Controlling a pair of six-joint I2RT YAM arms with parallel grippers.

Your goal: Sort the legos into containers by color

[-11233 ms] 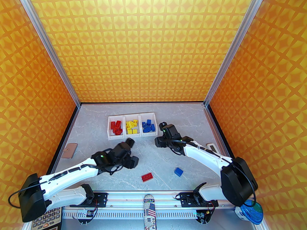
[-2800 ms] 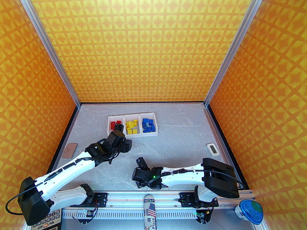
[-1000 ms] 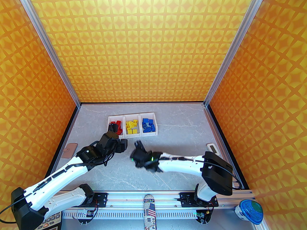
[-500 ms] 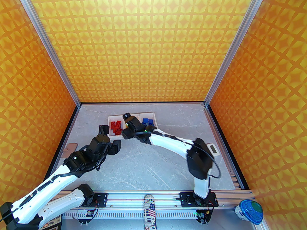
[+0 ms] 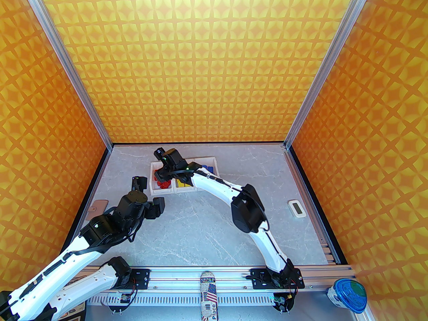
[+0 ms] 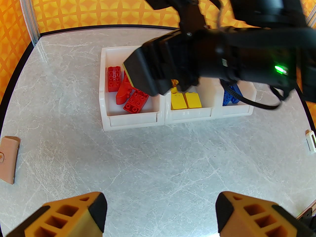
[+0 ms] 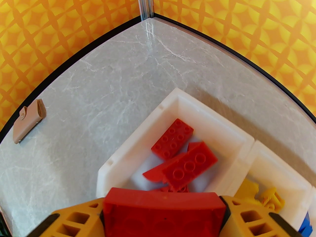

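Right gripper: pinching one red brick along its length, a finger at each short end. In the right wrist view the brick hangs above the leftmost bin of the three white containers, apart from the pieces below it.

Leftmost bin: several red legos lie loose, one flat with studs up, one tilted across it. Middle bin: yellow legos, two side by side against the near wall. Rightmost bin: blue legos, mostly hidden behind the right arm, so I cannot give their layout.

Left gripper: fingers spread wide, nothing between them. In the top view it sits just left of the containers' near-left corner, above bare table.

I see no brick on the open table surface.

Other items: tan tag lies near the left edge of the table, well apart from the containers. White device lies near the right edge.
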